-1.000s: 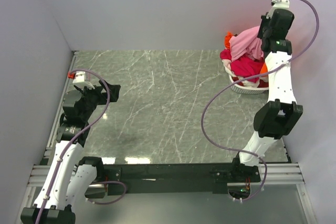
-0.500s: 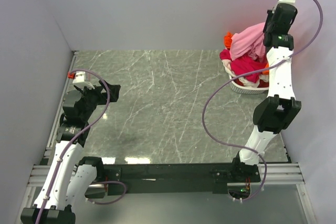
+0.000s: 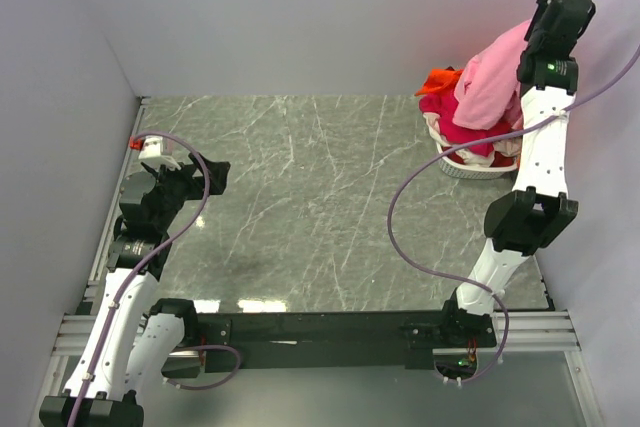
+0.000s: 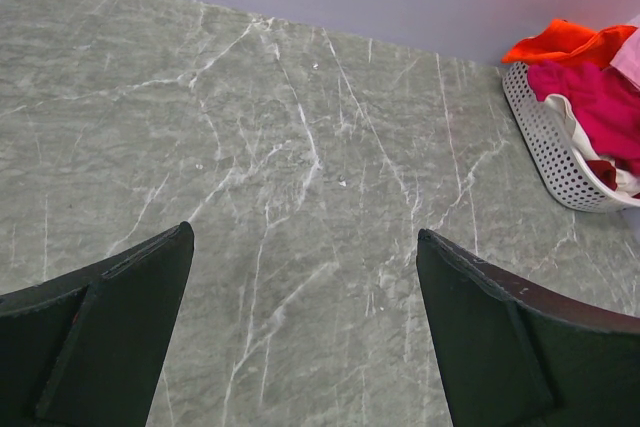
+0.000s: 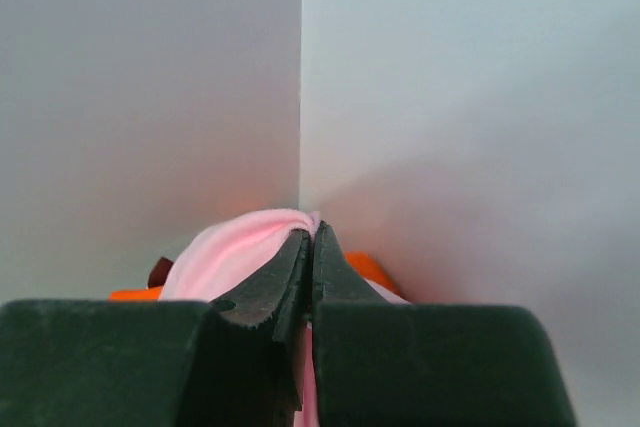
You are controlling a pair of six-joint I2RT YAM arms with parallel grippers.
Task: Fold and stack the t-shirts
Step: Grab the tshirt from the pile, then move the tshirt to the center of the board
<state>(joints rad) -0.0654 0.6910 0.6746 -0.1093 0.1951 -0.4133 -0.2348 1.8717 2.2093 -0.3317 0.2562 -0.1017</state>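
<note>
Overhead, the grey marble table lies between 3 pale walls. At its far right corner the right gripper is clamped on the light pink t-shirt, above the white basket holding the magenta t-shirt and the orange t-shirt. The left gripper stands wide apart.

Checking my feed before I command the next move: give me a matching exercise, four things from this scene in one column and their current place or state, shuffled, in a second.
Things:
1. light pink shirt
2. magenta shirt
3. orange shirt
4. left gripper

Place or state:
A. open over the marble table
B. lying inside the white basket
C. pinched in the shut right gripper, held up above the basket
D. on top at the basket's far edge

Pairs: 1-C, 2-B, 3-D, 4-A
</note>
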